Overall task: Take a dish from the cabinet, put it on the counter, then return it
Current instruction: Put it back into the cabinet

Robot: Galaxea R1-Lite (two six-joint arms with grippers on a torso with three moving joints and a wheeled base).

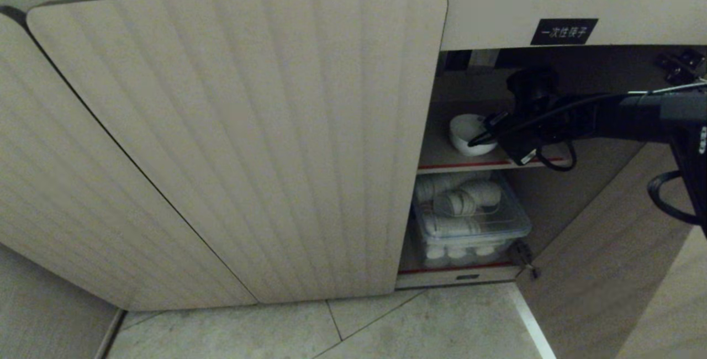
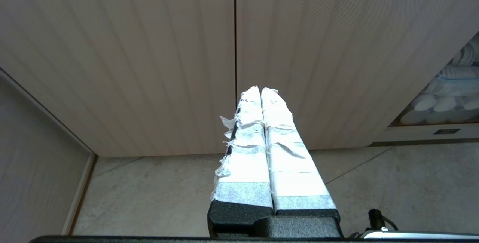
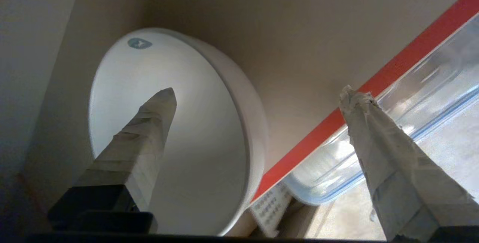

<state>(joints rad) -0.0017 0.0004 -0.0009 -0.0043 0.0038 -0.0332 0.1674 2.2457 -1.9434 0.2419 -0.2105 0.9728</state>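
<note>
Now the right gripper (image 3: pixel 258 97) stands with jaws spread wide at the dish (image 1: pixel 467 133), one taped finger over its hollow, gripping nothing. That white dish sits on the cabinet (image 1: pixel 232 143) upper shelf (image 1: pixel 442 154), above the clear bin (image 1: pixel 469 215). Left gripper (image 2: pixel 261 90), fingers pressed together, hangs before the ribbed doors.

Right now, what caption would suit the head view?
Right gripper, fingers open, at the white bowl on the cabinet's red-edged shelf.

The closed ribbed door (image 1: pixel 237 143) blocks the cabinet's left; the opening's upper shelf (image 1: pixel 442 154) has room beside the bowl (image 1: pixel 467 133).
</note>
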